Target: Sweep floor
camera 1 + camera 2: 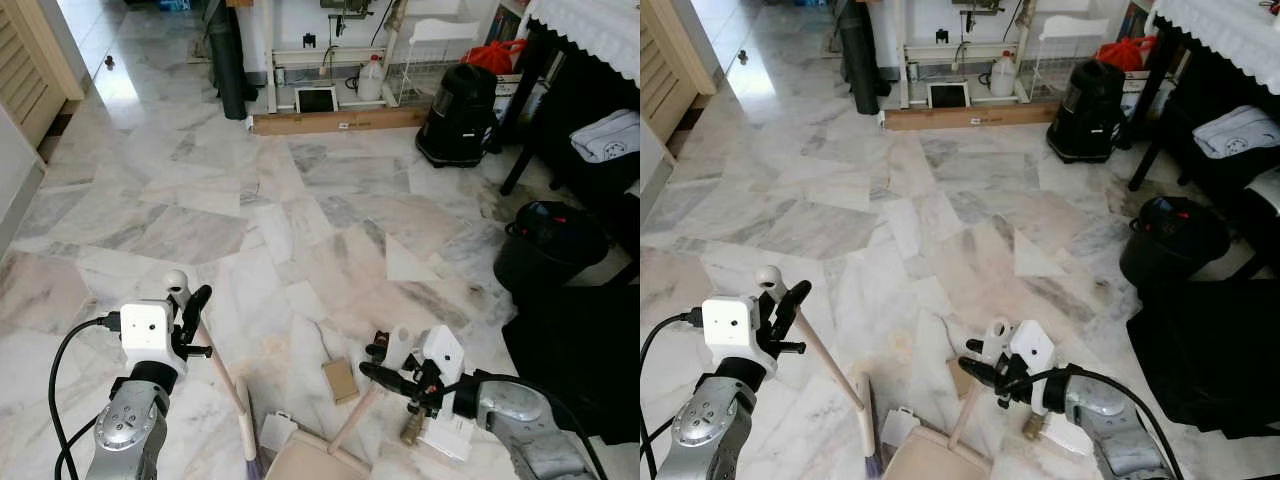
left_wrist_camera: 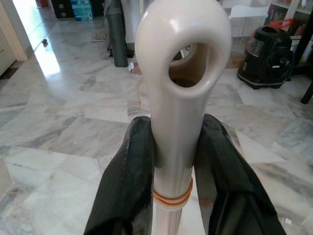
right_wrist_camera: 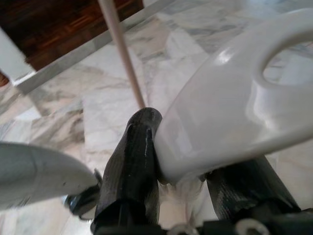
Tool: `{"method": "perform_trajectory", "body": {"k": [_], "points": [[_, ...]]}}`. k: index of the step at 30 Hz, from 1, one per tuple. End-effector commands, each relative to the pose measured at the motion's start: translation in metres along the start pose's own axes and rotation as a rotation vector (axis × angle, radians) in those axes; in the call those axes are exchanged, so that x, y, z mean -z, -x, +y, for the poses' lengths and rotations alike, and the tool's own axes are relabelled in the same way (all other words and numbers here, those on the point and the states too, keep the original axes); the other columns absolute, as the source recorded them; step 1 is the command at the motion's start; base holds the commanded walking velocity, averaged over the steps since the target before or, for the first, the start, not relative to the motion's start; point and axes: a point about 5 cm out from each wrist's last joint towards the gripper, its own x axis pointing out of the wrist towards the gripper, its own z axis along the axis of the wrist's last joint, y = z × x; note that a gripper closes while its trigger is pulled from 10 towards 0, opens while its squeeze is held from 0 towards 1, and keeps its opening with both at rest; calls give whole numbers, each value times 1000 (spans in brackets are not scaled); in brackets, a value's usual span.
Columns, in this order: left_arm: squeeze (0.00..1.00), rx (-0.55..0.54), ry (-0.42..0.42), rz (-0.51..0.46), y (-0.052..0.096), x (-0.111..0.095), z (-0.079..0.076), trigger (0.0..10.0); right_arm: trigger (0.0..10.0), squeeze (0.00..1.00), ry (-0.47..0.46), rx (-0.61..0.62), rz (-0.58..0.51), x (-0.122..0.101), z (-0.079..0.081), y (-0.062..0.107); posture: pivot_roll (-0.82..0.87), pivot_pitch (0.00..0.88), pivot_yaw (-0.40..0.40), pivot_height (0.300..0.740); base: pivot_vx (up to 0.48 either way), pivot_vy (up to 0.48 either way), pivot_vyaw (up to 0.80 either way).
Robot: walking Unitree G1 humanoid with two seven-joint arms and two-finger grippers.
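My left gripper [image 1: 190, 305] is shut on the top of a cream broom handle [image 1: 215, 365], just below its loop end [image 2: 183, 63]; black fingers [image 2: 127, 181] press both sides. The stick slants down to the bristles [image 1: 250, 465] at the lower edge. My right gripper [image 1: 385, 365] is shut on the white looped grip [image 3: 230, 112] of a dustpan handle [image 1: 355, 415], which runs down to the pinkish dustpan [image 1: 305, 460] beside the bristles. A small cardboard piece [image 1: 340, 380], a white scrap [image 1: 275, 432] and a brown object [image 1: 410, 432] lie on the marble floor around the pan.
A black vacuum [image 1: 458, 112] stands at the back right, a black bucket [image 1: 548, 245] and dark bag [image 1: 590, 350] to the right in front of a dark table [image 1: 580, 90]. A cardboard plank [image 1: 335, 122] lines the far wall. A wooden door [image 1: 30, 60] is at left.
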Motion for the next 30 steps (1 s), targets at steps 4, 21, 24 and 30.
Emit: {"method": "perform_trajectory", "body": {"k": [4, 21, 24, 30], "points": [[0, 14, 8, -18, -3, -4, -1, 10000, 10000, 0, -49, -152, 51, 13, 18, -1, 1, 120, -7, 740, 0, 0, 0], [0, 14, 5, -16, -3, -4, 0, 10000, 10000, 0, -32, -127, 45, 11, 11, 1, 3, 117, -6, 740, 0, 0, 0], [0, 12, 3, -17, -3, -4, 0, 10000, 10000, 0, 23, 59, -5, 3, -6, -3, 3, 117, -6, 740, 0, 0, 0], [0, 8, -2, -24, -4, -6, 1, 10000, 10000, 0, 40, 461, -103, -14, -42, -2, 1, 118, -3, 740, 0, 0, 0]]}}
